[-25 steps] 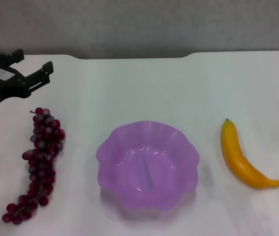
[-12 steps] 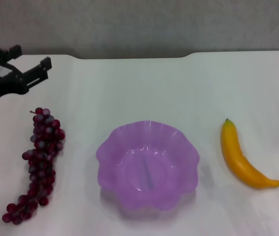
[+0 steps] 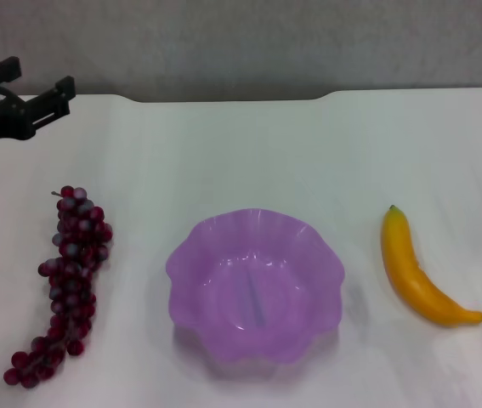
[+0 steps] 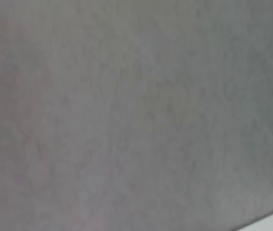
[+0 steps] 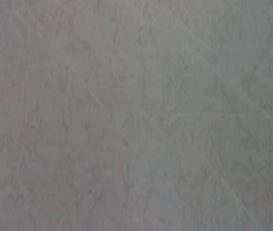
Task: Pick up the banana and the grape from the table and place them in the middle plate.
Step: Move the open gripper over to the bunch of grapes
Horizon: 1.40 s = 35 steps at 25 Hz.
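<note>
1. Banana [image 3: 419, 276] is lying on the table [image 3: 249, 153] at about three o'clock from the middle plate [image 3: 256, 285], near it but not touching, its dark-green tip pointing toward twelve o'clock and its far end curving toward four o'clock.
2. We are seeing the grape [image 3: 64, 280] bunch lying at nine o'clock from the plate, well apart from it, stretching from about twelve o'clock down to seven o'clock along its own length.
3. We are finding the plate sitting between the two fruits with neither of them inside it, only its translucent purple floor showing.
4. We are holding our left gripper [image 3: 35, 87] at the table's ten o'clock corner, over the rear edge and above the grape, touching nothing; its two black fingers [image 3: 60, 89] are standing spread with a clear gap between them and nothing held.
5. We are not seeing our right gripper anywhere in the head view.
6. Only the head view is showing the fruits, the plate and the left gripper. The left wrist view is showing a plain grey surface with a sliver of white in one corner, and the right wrist view is showing plain grey alone, so neither is showing any fingers.
</note>
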Each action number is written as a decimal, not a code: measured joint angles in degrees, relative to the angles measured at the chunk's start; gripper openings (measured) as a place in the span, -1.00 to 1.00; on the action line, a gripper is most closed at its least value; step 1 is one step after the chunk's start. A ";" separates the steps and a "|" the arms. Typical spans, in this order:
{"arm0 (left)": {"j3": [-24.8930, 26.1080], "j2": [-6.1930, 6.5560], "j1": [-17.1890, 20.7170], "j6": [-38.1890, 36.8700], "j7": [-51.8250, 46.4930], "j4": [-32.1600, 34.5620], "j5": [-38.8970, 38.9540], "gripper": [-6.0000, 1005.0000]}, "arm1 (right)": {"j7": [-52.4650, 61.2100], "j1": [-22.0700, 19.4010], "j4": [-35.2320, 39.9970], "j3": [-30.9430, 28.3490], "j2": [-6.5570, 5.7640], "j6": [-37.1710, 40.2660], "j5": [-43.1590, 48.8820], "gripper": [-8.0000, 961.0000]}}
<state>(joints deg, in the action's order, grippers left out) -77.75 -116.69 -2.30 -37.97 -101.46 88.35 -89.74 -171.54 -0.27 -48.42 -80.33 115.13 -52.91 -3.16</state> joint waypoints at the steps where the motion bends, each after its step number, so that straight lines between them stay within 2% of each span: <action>1: -0.02 0.00 -0.04 -0.02 -4.21 1.72 -3.66 0.60 | 0.00 0.00 0.00 0.00 0.00 0.00 0.00 0.75; 2: -0.30 0.02 -0.27 -0.22 -12.26 4.77 -11.42 0.59 | 0.00 0.00 0.00 0.00 0.00 0.00 0.00 0.75; 3: -0.30 0.02 -0.27 -0.22 -12.26 4.77 -11.42 0.59 | 0.00 0.00 0.00 0.00 0.00 0.00 0.00 0.75; 10: -2.98 0.15 -3.16 -4.93 -40.63 12.67 -41.70 0.59 | 0.00 0.00 0.00 -0.01 -0.01 0.01 -0.01 0.75; 18: -2.64 0.32 -11.50 -18.51 -55.72 12.38 -59.03 0.59 | 0.07 0.05 -0.22 0.00 0.00 0.01 -0.01 0.75; 26: -2.78 0.42 -17.10 -27.11 -61.59 9.64 -67.04 0.59 | 0.19 0.13 -0.46 0.00 0.00 0.11 0.63 0.75; 32: -2.70 0.41 -19.35 -29.98 -63.15 6.47 -69.24 0.59 | 0.24 0.27 -0.54 0.00 0.00 0.43 1.32 0.75; 35: -2.38 0.41 -21.37 -31.97 -63.41 3.55 -70.88 0.49 | 0.24 0.27 -0.55 0.00 0.00 0.49 1.32 0.75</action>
<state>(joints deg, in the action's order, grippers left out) -80.13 -116.28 -23.67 -69.94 -164.87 91.90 -160.62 -171.30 0.01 -48.97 -80.33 115.13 -52.42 -1.84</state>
